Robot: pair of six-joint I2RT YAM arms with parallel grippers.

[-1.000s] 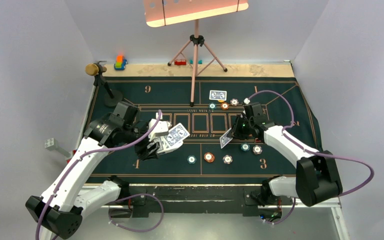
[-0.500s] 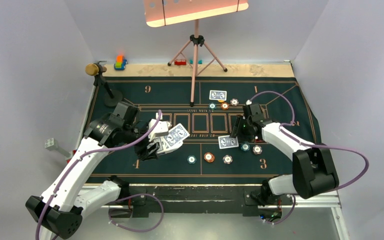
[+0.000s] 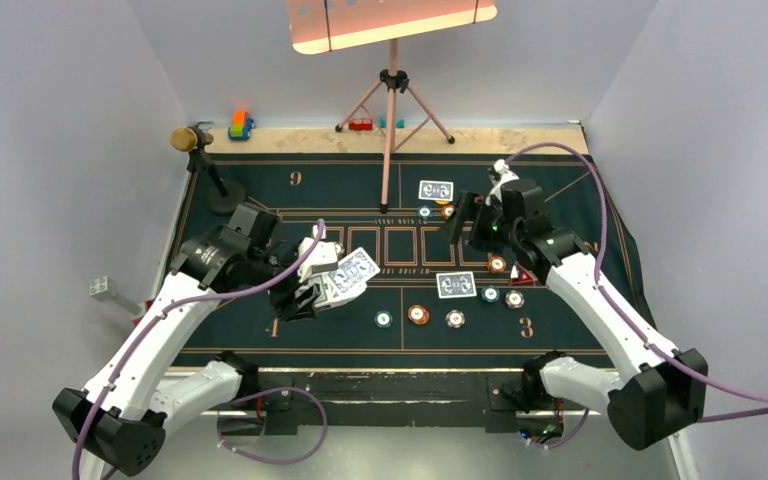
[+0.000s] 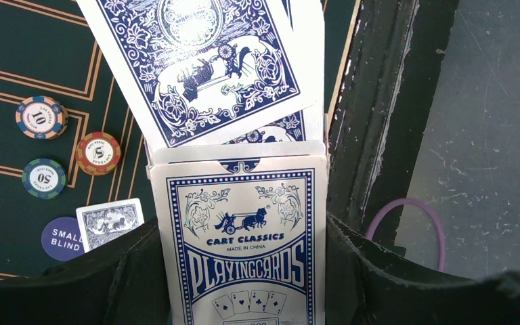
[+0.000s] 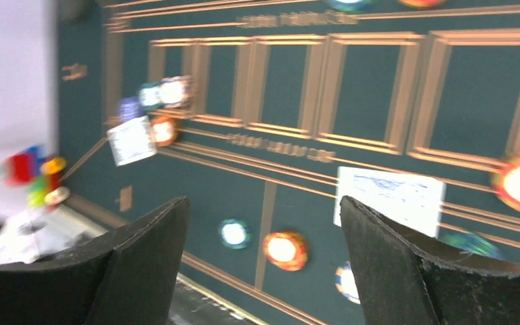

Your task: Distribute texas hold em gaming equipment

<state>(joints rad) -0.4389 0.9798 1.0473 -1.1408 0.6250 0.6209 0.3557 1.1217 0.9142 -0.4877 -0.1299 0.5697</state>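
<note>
1. Left gripper (image 3: 312, 283) is clamped on the card box (image 4: 244, 244), held above the left side of the felt mat (image 3: 260, 340). Loose cards (image 4: 203, 68) fan out of the box's open top. Risk: if the box tilts, they could slide out and scatter.
2. Right gripper (image 5: 264, 203) has its fingers apart with nothing between them, hanging over the far-right part of the felt. Risk: a low sweep could knock the chips near it (image 3: 498, 264).
3. One face-down card (image 3: 456, 284) lies flat on the felt, just beside the teal chip (image 3: 490, 294). A second card (image 3: 436, 190) sits at the far seat. Either could skid if brushed.
4. Likely next move is pulling another card from the fan. Risk: pinching two cards at once, or tugging the box loose.
5. Right wrist view is blurred, so card edges are hard to judge there.
</note>
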